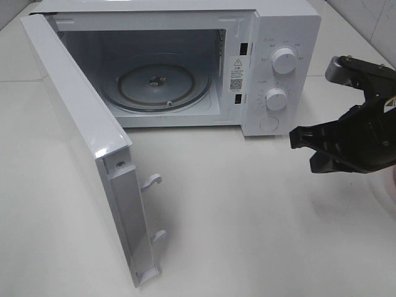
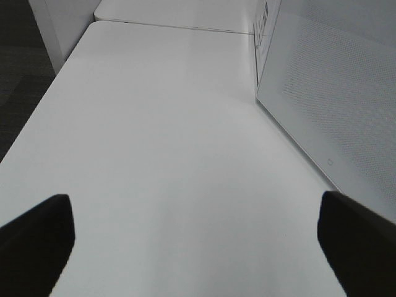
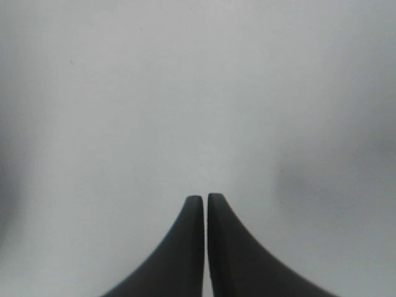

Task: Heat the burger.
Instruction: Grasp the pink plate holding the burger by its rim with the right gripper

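Observation:
The burger is out of view in all three frames. My right gripper (image 1: 302, 143) hangs over the white table to the right of the microwave (image 1: 291, 25). Its black fingertips (image 3: 195, 207) are pressed together with nothing between them, so it is shut. My left gripper (image 2: 195, 229) does not show in the high view. In the left wrist view its two fingers (image 2: 37, 229) stand far apart over bare table, open and empty, beside the outer face of the microwave door (image 2: 334, 93).
The microwave door (image 1: 74, 124) is swung wide open toward the front left. The glass turntable (image 1: 162, 83) inside carries nothing. Two knobs (image 1: 284, 60) are on the right panel. A sliver of pink (image 1: 391, 185) shows at the right edge under my right arm.

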Available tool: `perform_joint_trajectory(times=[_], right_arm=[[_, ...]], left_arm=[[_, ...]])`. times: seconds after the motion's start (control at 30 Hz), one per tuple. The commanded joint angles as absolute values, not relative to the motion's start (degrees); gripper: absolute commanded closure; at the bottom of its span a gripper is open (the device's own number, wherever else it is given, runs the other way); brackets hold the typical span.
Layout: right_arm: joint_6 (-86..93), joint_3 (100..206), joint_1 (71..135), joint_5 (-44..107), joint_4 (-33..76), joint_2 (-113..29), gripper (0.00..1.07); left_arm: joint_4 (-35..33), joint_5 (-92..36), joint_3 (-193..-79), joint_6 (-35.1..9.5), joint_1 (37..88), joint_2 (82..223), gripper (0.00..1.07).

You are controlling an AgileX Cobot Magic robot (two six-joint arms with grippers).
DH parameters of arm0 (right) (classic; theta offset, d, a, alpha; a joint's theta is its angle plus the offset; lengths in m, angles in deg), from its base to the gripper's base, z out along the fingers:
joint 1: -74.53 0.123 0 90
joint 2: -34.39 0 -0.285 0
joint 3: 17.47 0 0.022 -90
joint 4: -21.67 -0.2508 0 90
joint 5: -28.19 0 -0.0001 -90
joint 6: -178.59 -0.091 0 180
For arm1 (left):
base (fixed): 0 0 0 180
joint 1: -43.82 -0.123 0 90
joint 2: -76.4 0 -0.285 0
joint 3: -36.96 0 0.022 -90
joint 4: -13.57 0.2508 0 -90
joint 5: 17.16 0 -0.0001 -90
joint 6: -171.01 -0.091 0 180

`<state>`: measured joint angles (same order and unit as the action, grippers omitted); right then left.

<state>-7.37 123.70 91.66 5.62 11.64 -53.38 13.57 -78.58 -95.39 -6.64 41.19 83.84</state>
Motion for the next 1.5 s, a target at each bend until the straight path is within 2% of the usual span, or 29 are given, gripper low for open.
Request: perform_joint_trajectory(times=[0.03,0.07,0.1,0.13,0.17,0.2,0.27,0.3,0.33,0.37,0.4,0.6,1.07,1.5], right_arm=[[-8.5,127.7,89.8,-5.1,22.9,-52.8,0.9],[-8.5,128.2,89.3,-5.8,24.3,-52.8,0.84],[-8.5,128.2,89.3,-5.8,24.3,-52.8,0.84],[-8.6,128.7,88.2,-5.4,25.9,-52.8,0.71],[-8.6,128.9,87.6,-5.2,26.6,-52.8,0.62],[-8.6,128.9,87.6,-5.2,26.6,-52.8,0.62],[-8.0,128.9,85.4,-4.6,28.5,-53.3,0.23],[-8.0,128.9,85.4,-4.6,28.5,-53.3,0.23],[-7.6,128.9,84.7,-5.0,28.5,-53.7,0.13],[-7.6,128.9,84.7,-5.0,28.5,-53.7,0.13],[-6.7,128.9,83.6,-6.2,28.5,-54.9,0.06],[-5.6,129.7,80.6,-8.5,29.0,-59.8,0.07],[-5.3,140.9,74.2,-12.0,30.8,-72.5,0.09],[-3.8,141.7,68.3,-12.0,31.0,-77.7,0.11]], left_arm=[[13.2,-78.5,-95.4,-6.6,41.0,83.1,0.04],[13.2,-78.5,-95.4,-6.6,41.0,83.1,0.04],[13.2,-78.5,-95.4,-6.6,41.0,83.1,0.04],[13.2,-78.5,-95.4,-6.6,41.0,83.1,0.04],[13.2,-78.5,-95.4,-6.6,41.0,83.1,0.04],[13.2,-78.5,-95.4,-6.6,41.0,83.1,0.04],[13.2,-78.5,-95.4,-6.6,41.0,83.1,0.04],[13.2,-78.5,-95.4,-6.6,41.0,83.1,0.04],[13.2,-78.5,-95.4,-6.6,41.0,83.1,0.04],[13.2,-78.5,-95.4,-6.6,41.0,83.1,0.04],[13.2,-78.5,-95.4,-6.6,41.0,83.1,0.04],[13.2,-78.5,-95.4,-6.6,41.0,83.1,0.04],[13.2,-78.5,-95.4,-6.6,41.0,83.1,0.04],[13.2,-78.5,-95.4,-6.6,41.0,83.1,0.04]])
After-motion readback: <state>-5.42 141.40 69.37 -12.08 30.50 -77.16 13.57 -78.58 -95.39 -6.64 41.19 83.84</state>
